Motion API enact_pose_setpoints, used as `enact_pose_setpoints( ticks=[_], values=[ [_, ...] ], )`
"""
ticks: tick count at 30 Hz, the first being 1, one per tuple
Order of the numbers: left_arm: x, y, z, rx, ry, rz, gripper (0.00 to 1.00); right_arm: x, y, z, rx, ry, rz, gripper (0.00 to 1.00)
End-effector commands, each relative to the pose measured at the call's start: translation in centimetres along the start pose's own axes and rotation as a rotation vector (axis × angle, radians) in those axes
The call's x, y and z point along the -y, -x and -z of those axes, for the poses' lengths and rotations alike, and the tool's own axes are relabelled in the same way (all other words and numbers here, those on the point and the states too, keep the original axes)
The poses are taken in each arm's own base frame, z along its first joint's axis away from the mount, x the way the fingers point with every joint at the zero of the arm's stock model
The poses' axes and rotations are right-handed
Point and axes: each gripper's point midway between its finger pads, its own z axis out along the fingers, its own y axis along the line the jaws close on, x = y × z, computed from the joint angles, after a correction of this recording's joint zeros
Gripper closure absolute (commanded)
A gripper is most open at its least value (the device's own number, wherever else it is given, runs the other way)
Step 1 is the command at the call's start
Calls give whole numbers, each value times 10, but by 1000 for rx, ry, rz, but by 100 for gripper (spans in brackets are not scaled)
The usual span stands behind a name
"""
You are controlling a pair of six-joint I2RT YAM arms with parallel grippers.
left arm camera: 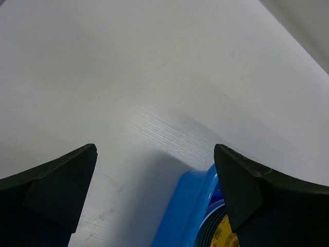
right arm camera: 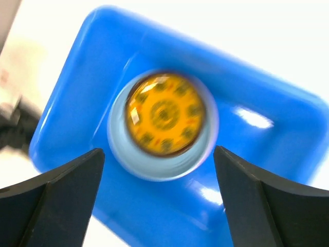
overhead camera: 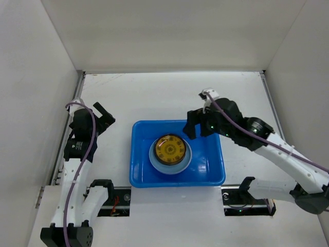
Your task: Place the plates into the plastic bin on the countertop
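Reaches in from the near right with the right arm, angled up and leftward, and hangs the right gripper (overhead camera: 191, 128) above the far right rim of the plastic bin (overhead camera: 208, 167), tipped down toward its inside. Spread wide there, clamped on nothing. Looks down, in the right wrist view, between both dark fingers onto an amber-yellow plate (overhead camera: 170, 148) lying flat on a larger light-blue plate (overhead camera: 169, 169), stacked left of centre on the bin floor, below the claw and apart from it. Stands up at the left with the left arm, bent over at the top, and points the left gripper (overhead camera: 105, 117) toward the bin's far left corner, beside the tub and clear of it, over the white countertop (overhead camera: 154, 92). Also parted wide, empty.
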Motion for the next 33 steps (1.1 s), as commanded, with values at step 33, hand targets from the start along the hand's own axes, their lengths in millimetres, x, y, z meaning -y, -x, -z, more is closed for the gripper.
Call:
enact_pose_setpoints(
  ticks=[33],
  values=[
    [-61, 57, 43, 256, 379, -114, 0, 212, 7, 90, 518, -747, -263, 0]
  ],
)
